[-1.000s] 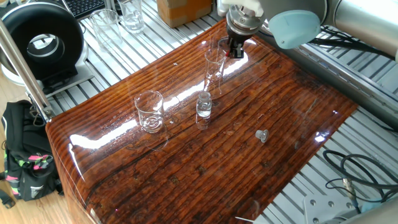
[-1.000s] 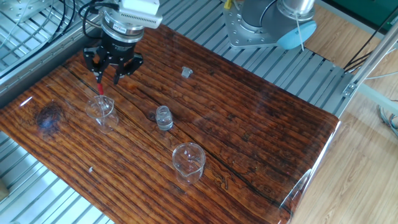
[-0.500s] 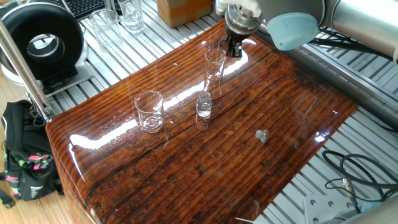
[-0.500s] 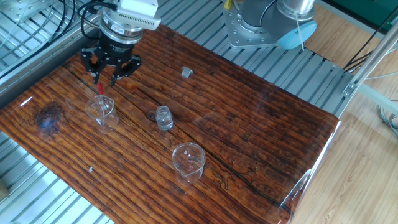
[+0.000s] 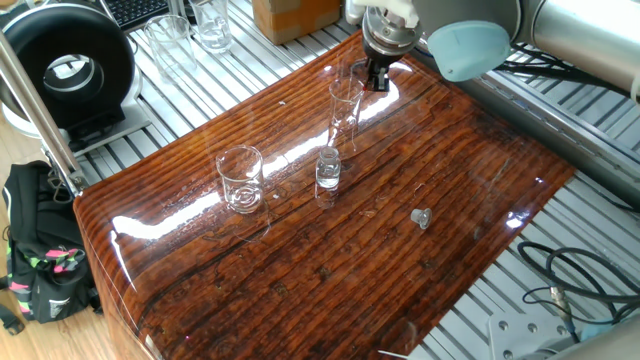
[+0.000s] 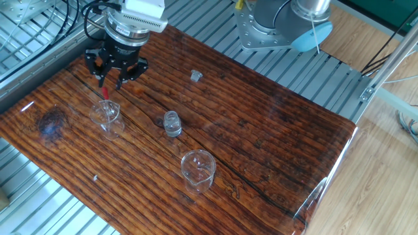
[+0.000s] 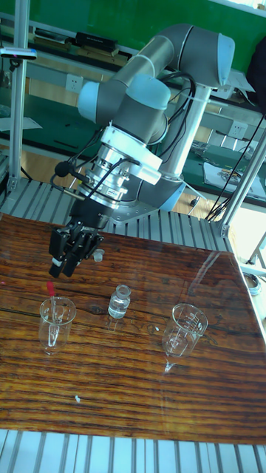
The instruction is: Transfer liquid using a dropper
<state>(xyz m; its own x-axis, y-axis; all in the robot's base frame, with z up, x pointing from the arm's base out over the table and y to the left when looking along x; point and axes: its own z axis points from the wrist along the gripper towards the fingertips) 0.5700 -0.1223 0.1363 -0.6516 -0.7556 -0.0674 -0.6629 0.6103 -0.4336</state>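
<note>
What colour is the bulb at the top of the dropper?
Red; the dropper bulb shows best in the tall fixed view.

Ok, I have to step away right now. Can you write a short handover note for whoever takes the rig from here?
Gripper: hanging just above the dropper's red bulb, holding nothing; fingers look parted, though I can't be certain.
Dropper: standing tilted in the tall glass at the table's far-left end in the tall fixed view, bulb poking above the rim.
Small vial: mid-table, uncapped; a small cap lies apart on the wood.
Beaker: beyond the vial, standing upright.
Done: arm lined up over the dropper.
Left: grasp the bulb, draw liquid, carry it over, release. Liquid levels are not readable.
</note>
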